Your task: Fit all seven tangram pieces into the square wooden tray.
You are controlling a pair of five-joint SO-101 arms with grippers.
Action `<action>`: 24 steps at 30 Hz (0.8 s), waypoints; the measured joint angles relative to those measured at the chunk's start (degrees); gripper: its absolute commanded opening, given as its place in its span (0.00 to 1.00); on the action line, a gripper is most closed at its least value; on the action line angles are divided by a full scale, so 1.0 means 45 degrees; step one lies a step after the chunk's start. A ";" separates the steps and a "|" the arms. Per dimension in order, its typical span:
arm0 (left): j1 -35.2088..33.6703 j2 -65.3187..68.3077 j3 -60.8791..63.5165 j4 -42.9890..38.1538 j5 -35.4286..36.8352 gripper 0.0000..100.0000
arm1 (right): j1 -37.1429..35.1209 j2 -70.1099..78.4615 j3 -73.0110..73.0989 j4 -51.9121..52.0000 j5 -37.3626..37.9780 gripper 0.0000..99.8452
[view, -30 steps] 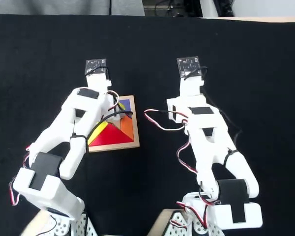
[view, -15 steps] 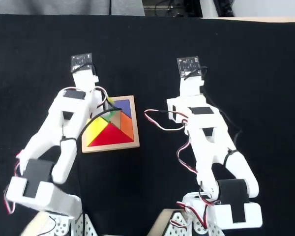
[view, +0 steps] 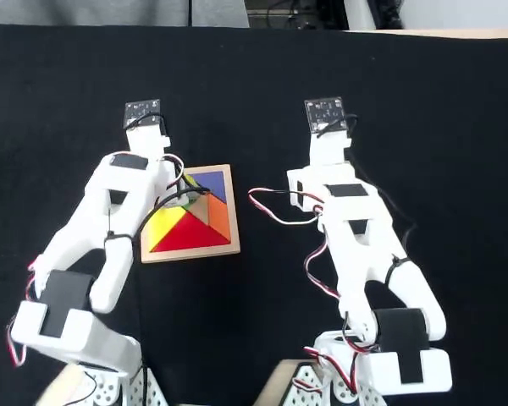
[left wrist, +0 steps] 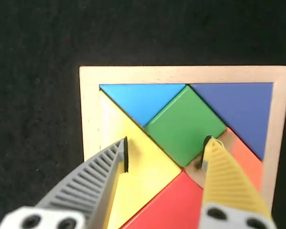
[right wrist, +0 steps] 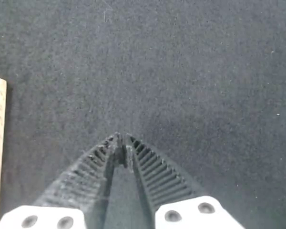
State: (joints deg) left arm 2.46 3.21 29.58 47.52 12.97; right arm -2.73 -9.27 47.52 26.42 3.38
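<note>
Left wrist view looks down on the square wooden tray (left wrist: 181,75), with the left claw (left wrist: 166,148) hanging over it, its grey and yellow fingers (left wrist: 105,181) spread apart and nothing held between them. Inside the tray, a light blue triangle (left wrist: 140,100) and a dark blue triangle (left wrist: 238,107) lie along one rim. A green square (left wrist: 183,124) is wedged point-first between them. A yellow triangle (left wrist: 143,176), a red triangle (left wrist: 167,205) and an orange piece (left wrist: 245,157) fill most of the rest, all lying flat and edge to edge. Next to the yellow fingertip, where green, red and orange meet, is a small tan patch (left wrist: 199,167). I cannot tell whether it is a seventh piece or bare tray floor. In the high view the tray sits left of centre on the black worktop (view: 423,127), partly under the left arm. The right arm stands at centre right, well apart from the tray. The right claw (right wrist: 120,150) is closed on nothing, tips together, over bare worktop. The fitting looks at or near its end. The next move calls for settling what the tan patch is. If everything is seated, the left claw only needs to lift straight up without catching the green square's corner.
</note>
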 measured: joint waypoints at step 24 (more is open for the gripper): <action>-0.4708 -0.4493 0.1348 0.1016 -0.1758 0.26 | 0.0020 0.0000 0.0000 0.0000 0.0000 0.01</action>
State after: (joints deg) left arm -18.73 -17.01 35.65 52.09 5.05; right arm -2.64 -9.27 47.52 26.42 3.38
